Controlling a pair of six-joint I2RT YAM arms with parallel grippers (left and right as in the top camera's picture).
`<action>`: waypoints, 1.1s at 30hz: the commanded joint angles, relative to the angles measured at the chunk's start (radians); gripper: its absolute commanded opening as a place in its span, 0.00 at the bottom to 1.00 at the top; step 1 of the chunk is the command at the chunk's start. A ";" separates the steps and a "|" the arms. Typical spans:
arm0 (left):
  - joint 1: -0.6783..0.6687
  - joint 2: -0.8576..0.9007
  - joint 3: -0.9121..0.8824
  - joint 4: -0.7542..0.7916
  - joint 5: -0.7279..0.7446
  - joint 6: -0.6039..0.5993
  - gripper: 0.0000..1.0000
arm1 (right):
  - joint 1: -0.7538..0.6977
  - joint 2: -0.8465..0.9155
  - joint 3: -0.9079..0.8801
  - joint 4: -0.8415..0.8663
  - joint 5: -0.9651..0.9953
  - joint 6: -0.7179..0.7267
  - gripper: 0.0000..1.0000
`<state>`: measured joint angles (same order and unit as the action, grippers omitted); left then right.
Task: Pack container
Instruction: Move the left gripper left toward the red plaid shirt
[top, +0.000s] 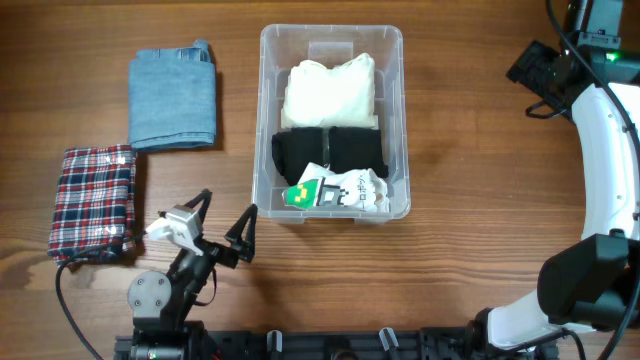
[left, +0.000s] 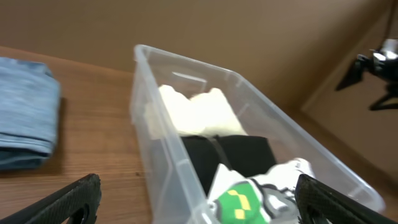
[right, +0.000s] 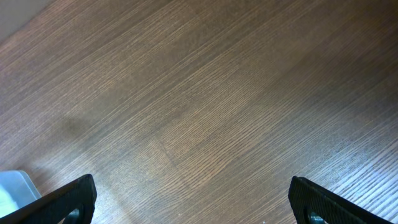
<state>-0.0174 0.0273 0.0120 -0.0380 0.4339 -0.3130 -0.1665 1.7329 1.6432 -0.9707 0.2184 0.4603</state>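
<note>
Left jaws wide apart, empty, just off the near-left corner of the large clear plastic rectangular container (top: 330, 45), mid tabletop (top: 450, 250). Right jaws apart too, well to its right. We only get the red plaid folded cloth (top: 93, 200) overhead; right wrist shows mostly bare wood.

The left wrist view is soft with blur throughout; the container (left: 144, 124) runs off its bottom edge, near end unseen; the folded jeans (left: 25, 112) are cut by the left edge; the left tool (left: 196, 179) shows only dark fingertips at the lower corners. In the overhead view the print on the green-and-white packet (top: 335, 190) is too small to read; the packet covers part of the black garment (top: 345, 150); the right arm (top: 605, 140) leaves the picture at top and right. The right wrist view catches only a pale corner of the container at its lower left.
</note>
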 joint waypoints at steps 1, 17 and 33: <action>0.008 0.002 -0.002 0.003 0.078 -0.056 1.00 | -0.002 0.010 -0.003 0.003 0.018 0.013 1.00; 0.008 0.053 0.145 0.024 0.183 -0.126 1.00 | -0.002 0.010 -0.003 0.003 0.017 0.013 1.00; 0.008 0.216 0.603 -0.554 -0.055 -0.159 1.00 | -0.002 0.010 -0.003 0.003 0.017 0.013 1.00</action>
<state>-0.0166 0.1684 0.4984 -0.4656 0.5858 -0.4488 -0.1665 1.7329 1.6432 -0.9710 0.2180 0.4606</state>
